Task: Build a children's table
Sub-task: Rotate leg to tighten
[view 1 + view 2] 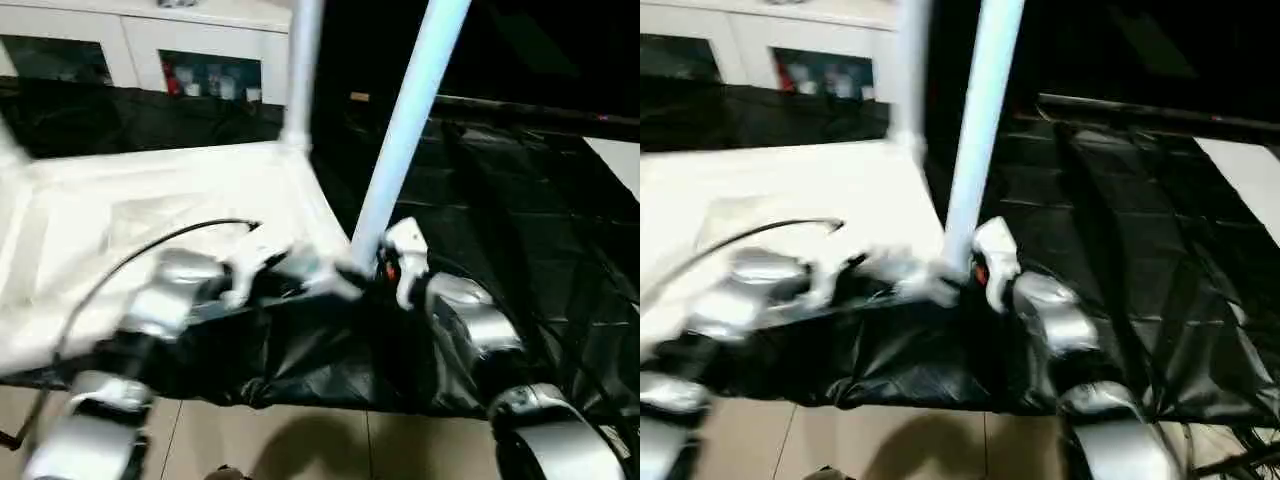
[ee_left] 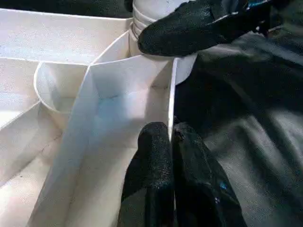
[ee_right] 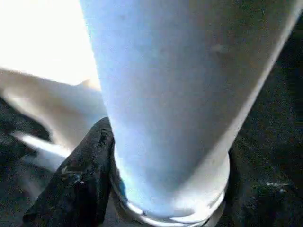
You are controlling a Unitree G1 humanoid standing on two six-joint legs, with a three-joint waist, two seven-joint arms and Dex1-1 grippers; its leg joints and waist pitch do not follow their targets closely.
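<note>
The upturned table top [image 1: 150, 215] is pinched at its rim by the left gripper [image 2: 171, 142]; the leg [image 1: 405, 130] at the near corner socket is clasped by the right gripper [image 1: 392, 262]; cross-threading is risked if tilted.

Tabletop [image 1: 150, 220] lies inverted on work table [image 1: 520, 250], left of right gripper [image 1: 385, 270]; near leg [image 1: 405, 130] stands in corner socket just ahead of it; second leg [image 1: 300, 70] behind
</note>
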